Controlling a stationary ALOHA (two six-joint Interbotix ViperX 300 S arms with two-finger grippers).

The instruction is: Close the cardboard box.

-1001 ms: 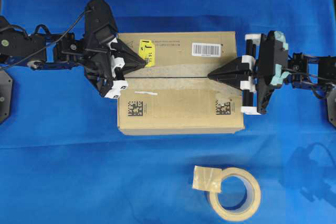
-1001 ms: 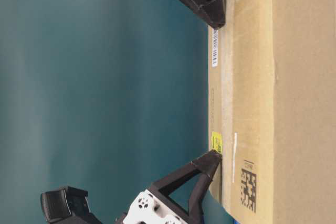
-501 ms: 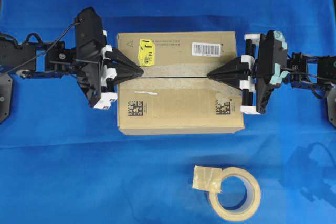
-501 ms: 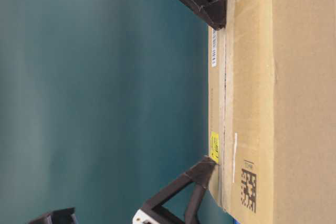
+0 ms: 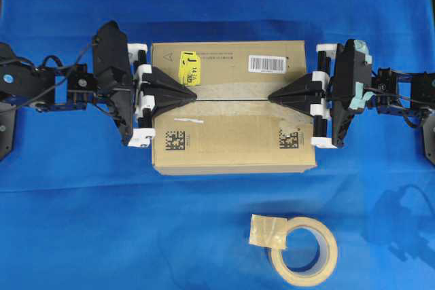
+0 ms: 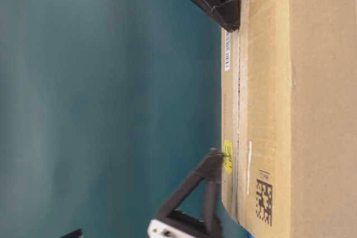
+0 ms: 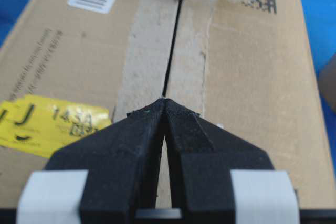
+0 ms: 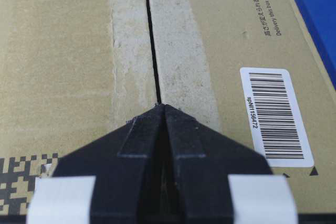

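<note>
Both flaps down flat on the cardboard box (image 5: 231, 110), left tool (image 5: 193, 95) and right tool (image 5: 272, 97) pinched together, right tips parked on the center seam, left tips moving just above it.

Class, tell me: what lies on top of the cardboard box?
On the cardboard box: a yellow sticker, a barcode label, and both shut grippers, left and right, over its seam. The inside is covered by the flaps.

Barcode label (image 8: 275, 113) on cardboard box (image 5: 231, 147): "spN1156472"; yellow sticker (image 7: 50, 124): "J", "143A".
</note>
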